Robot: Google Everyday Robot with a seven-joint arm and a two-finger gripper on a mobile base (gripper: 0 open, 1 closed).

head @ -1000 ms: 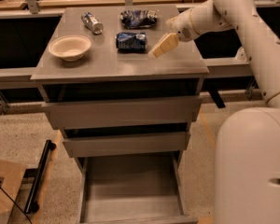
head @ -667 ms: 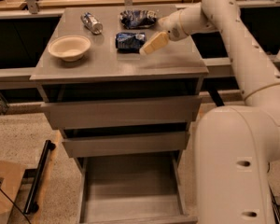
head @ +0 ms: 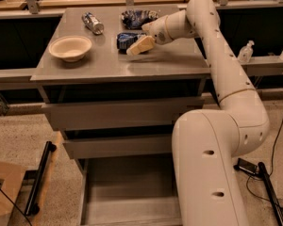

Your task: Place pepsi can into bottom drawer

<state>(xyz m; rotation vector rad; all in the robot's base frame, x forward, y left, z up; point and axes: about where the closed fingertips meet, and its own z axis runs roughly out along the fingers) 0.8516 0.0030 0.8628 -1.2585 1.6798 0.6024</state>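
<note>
The pepsi can (head: 124,39) lies on its side on the grey cabinet top (head: 108,67), dark blue with a silver end. My gripper (head: 137,47) reaches in from the right and sits low against the can's right end, covering part of it. The bottom drawer (head: 127,192) is pulled open below the cabinet and looks empty; my arm's base covers its right side.
A cream bowl (head: 70,47) stands at the left of the top. A slim silver can (head: 93,22) lies at the back left. A blue and white snack bag (head: 137,18) lies just behind the pepsi can. Two upper drawers (head: 118,114) are closed.
My arm has swung left and lower, bringing the gripper from right of the pepsi can up against it. The can, bowl and bag have not moved.
</note>
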